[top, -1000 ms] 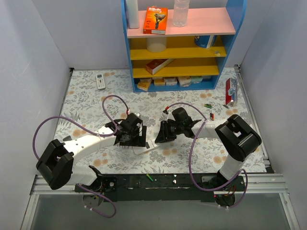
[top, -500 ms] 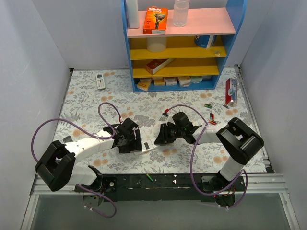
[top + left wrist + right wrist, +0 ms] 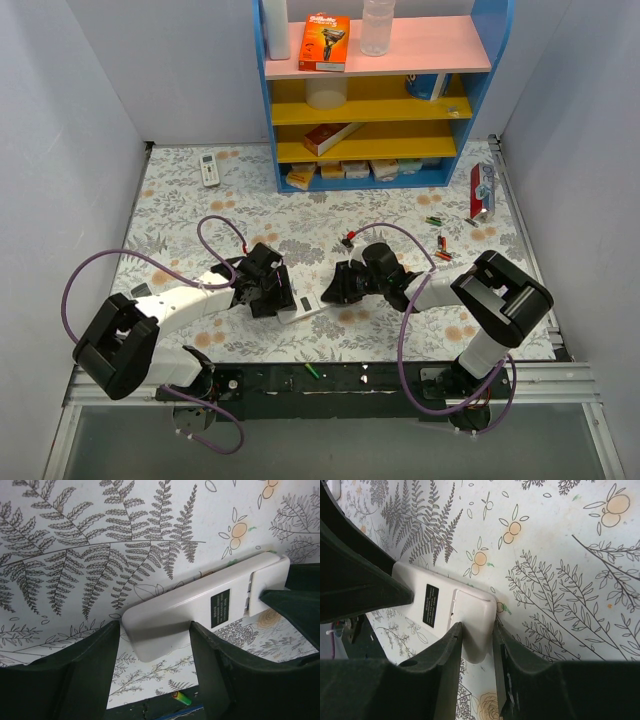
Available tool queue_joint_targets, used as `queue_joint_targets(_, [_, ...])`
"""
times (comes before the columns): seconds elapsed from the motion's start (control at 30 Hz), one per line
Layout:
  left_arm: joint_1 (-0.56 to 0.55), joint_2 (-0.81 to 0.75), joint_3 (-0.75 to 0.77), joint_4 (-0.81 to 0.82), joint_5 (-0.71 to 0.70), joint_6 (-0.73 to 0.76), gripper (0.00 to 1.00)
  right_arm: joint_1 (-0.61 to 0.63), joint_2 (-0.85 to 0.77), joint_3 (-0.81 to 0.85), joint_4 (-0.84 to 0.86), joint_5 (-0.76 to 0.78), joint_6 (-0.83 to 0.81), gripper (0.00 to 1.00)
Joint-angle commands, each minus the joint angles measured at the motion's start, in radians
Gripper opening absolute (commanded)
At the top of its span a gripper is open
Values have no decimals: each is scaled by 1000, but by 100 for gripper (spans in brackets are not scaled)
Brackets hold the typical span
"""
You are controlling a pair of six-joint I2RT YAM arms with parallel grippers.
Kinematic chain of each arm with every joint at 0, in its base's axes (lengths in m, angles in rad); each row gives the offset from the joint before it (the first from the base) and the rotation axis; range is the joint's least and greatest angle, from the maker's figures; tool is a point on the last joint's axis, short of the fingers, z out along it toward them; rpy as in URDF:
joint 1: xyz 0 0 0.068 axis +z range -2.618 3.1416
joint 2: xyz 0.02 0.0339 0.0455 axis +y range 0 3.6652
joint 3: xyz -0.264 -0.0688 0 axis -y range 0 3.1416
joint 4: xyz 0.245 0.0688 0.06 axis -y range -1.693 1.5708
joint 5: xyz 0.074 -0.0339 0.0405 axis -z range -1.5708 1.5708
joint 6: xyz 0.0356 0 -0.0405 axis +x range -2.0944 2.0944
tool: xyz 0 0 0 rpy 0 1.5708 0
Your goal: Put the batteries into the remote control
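On floral mat (image 3: 190, 225), remote control (image 3: 185, 612) (smooth, slab-like)

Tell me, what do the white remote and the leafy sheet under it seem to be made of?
Remote control: probably hard plastic, smooth with a soft sheen and a moulded cover seam. Table covering: matte printed sheet, cloth or vinyl; cannot tell.

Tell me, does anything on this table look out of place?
Yes: one green battery lies off the floral mat, down on the black rail, far from the other batteries scattered near the mat's right edge.
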Motion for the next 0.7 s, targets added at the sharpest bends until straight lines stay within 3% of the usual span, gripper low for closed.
queue_joint_targets(0.0, [14, 42, -12, 37, 10, 9, 57, 13, 88, -49, -167, 137, -84, 36])
queue_joint_targets(0.53, [26, 76, -12, 34, 6, 41, 60, 11, 91, -10, -251, 70, -64, 41])
queue_joint_targets(0.67, [26, 79, -19, 24, -5, 44, 59, 10, 57, 31, -366, 120, -78, 43])
